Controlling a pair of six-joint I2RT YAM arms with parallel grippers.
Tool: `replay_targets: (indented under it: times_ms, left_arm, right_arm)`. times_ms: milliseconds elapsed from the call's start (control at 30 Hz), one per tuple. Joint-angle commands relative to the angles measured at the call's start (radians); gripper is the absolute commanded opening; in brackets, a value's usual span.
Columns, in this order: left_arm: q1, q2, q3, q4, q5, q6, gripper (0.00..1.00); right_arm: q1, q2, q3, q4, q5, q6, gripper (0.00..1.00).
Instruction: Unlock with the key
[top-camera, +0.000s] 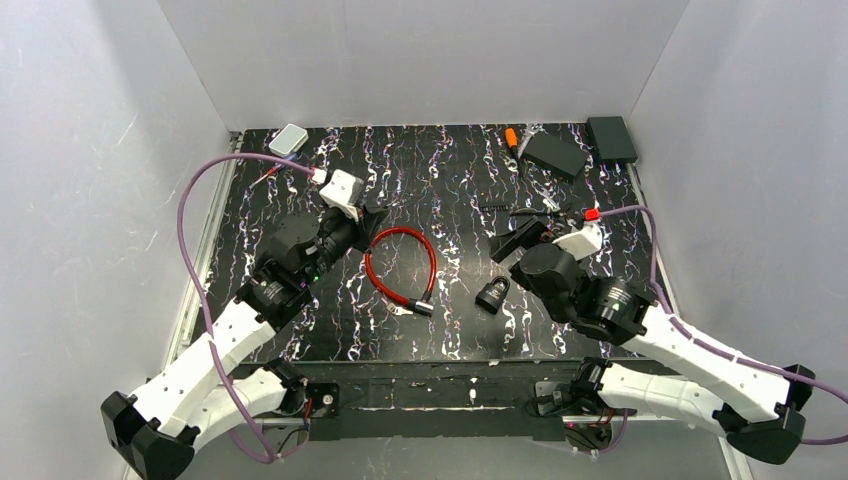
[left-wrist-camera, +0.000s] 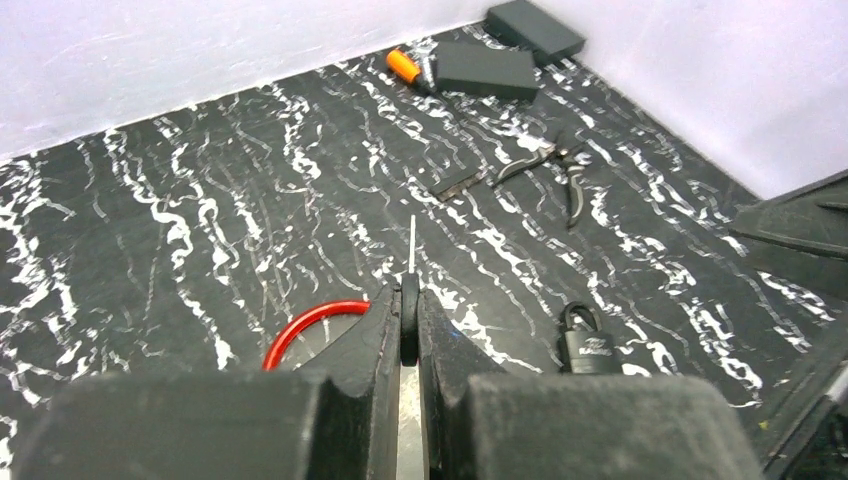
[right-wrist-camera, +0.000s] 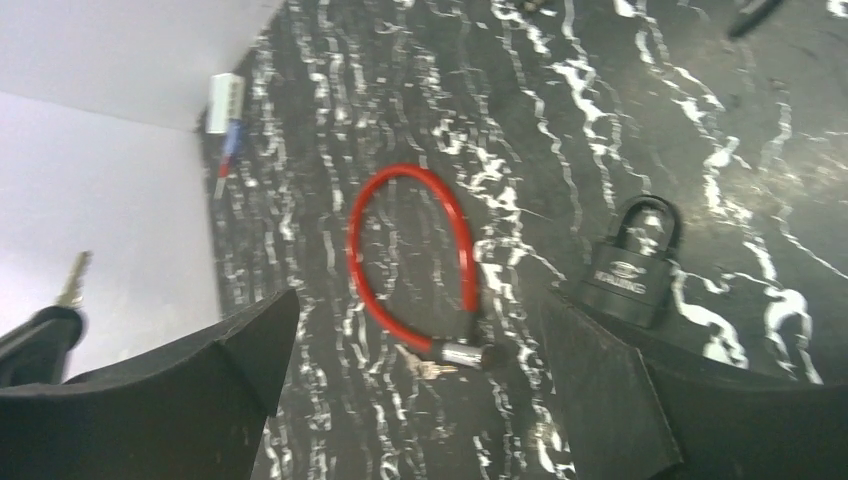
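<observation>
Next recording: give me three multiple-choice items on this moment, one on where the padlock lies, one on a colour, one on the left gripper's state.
1. In the top view, relative to the cable lock, the padlock lies: A) inside its loop; B) to its right; C) on top of it.
2. The cable lock's loop is: A) blue; B) red; C) yellow.
3. The left gripper is: A) open and empty; B) shut on the padlock; C) shut on a key.

Answers: 1 B, it sits apart from the loop, on the right. 2 B, the loop is red in every view. 3 C, the left wrist view shows it pinching the key's head.
</observation>
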Motion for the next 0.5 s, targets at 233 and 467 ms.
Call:
replay_targets:
  times_ms: [233, 467]
  left_arm:
    - [0.012, -0.066, -0.047, -0.035, -0.096, 0.1, 0.0]
    - [0.011, -0.026, -0.014, -0.078, -0.091, 0.107, 0.0]
  right_arm:
    - [0.001, 0.058, -0.004, -0.105, 0.012, -0.003, 0.98]
    - [-0.027, 0.375, 0.206, -0.441, -0.06, 0.167, 0.98]
